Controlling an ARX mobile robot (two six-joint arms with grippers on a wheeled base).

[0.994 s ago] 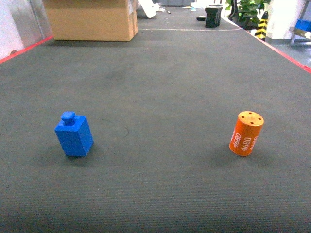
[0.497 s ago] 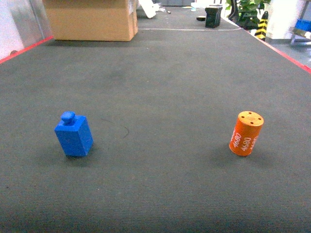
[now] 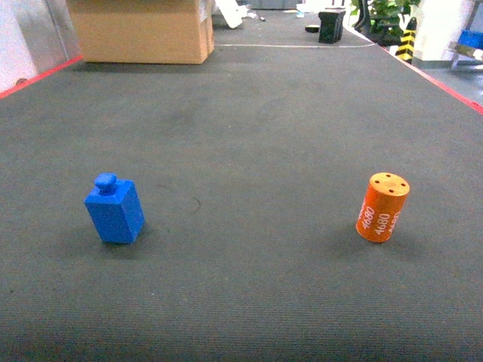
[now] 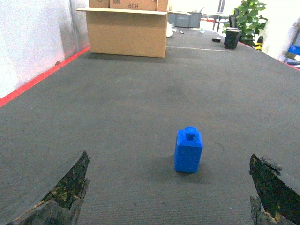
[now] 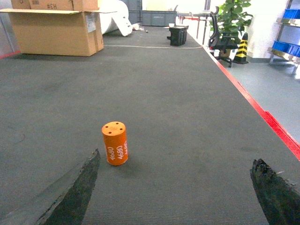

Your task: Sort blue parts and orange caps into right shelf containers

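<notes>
Blue part: a rectangular block with a small knob on top, stood upright on the dark grey carpet, left of centre in the head view.

Orange cap: a cylinder printed "4680" in white, stood upright with a slight lean, well apart from the blue part, on the right.

Left gripper: fingers spread wide, nothing held; the blue part is seen ahead between them.

Right gripper: fingers spread wide, nothing held; the orange cap is seen ahead, nearer the left finger.

Cardboard box: set at the far left of the carpet.
</notes>
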